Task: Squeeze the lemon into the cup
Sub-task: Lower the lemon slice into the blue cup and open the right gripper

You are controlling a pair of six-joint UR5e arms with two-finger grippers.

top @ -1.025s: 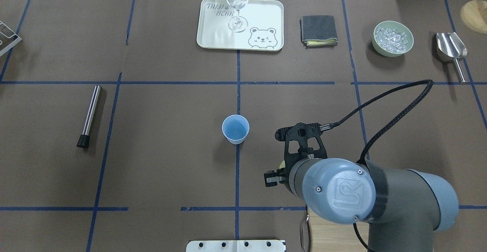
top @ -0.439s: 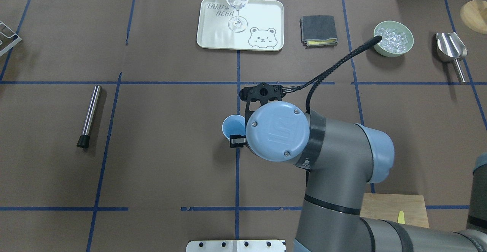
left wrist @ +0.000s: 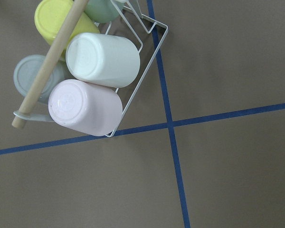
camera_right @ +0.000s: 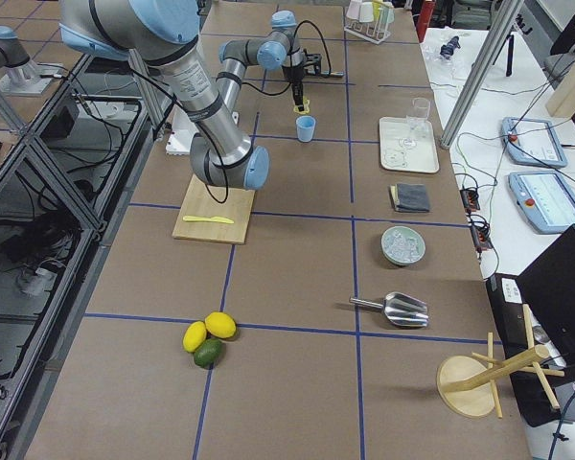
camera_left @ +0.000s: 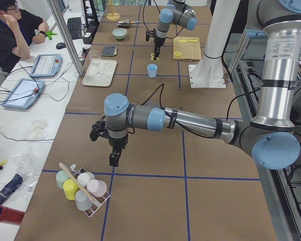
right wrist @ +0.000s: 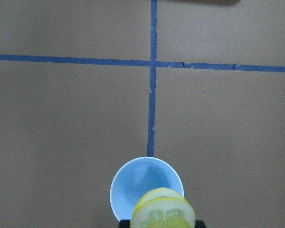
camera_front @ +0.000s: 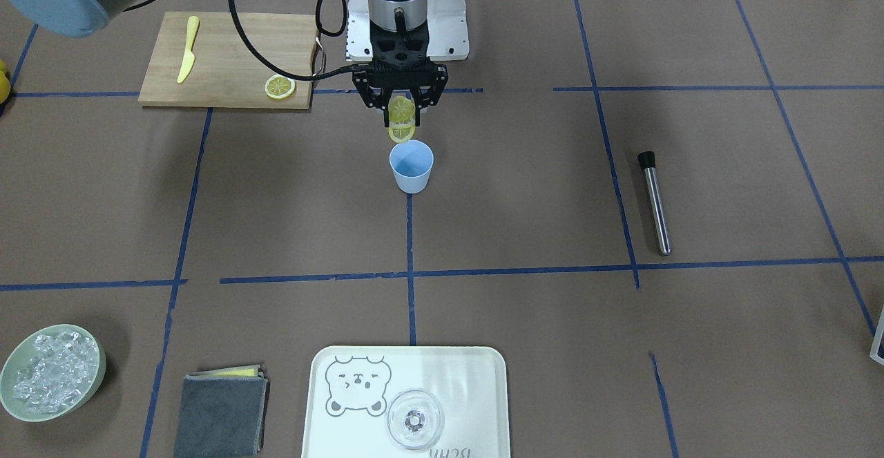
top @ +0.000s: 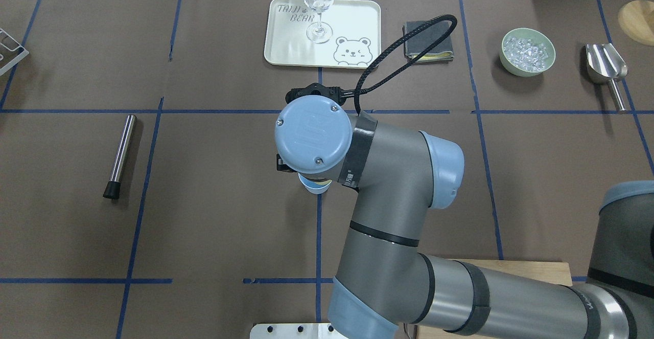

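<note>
Seen from across the table, facing the robot, from left to right. At the near left, a pale green bowl (camera_front: pixel 101 368) of ice, with a folded grey cloth (camera_front: pixel 219 415) beside it. At the far left, a wooden cutting board (camera_front: pixel 235 50) bears a yellow knife (camera_front: pixel 187 48) and, near its right corner, a second slice (camera_front: pixel 280 87) lying flat.

At centre, the right gripper (camera_front: pixel 401 118) points straight down. Its fingers are closed on the lemon (camera_front: pixel 401 130), which is held on edge, and its lower rim hangs below the fingertips. The lemon is in the air just above the cup (camera_front: pixel 411 166), over the part of the rim nearest the robot. The wrist camera shows it overlapping that edge of the mouth. The cup stands upright on a blue tape line.

At the near centre, a cream tray (camera_front: pixel 483 375) printed with a bear carries a clear stemmed glass (camera_front: pixel 414 419). To the right, a steel rod (camera_front: pixel 655 202) with a black tip lies on the table, well apart from the cup.

Beyond this, at the table's end, the left gripper (camera_left: pixel 114 158) hangs above the table near a wire rack (camera_left: pixel 101 205) of cups lying on their sides. How far its fingers are apart cannot be told.
</note>
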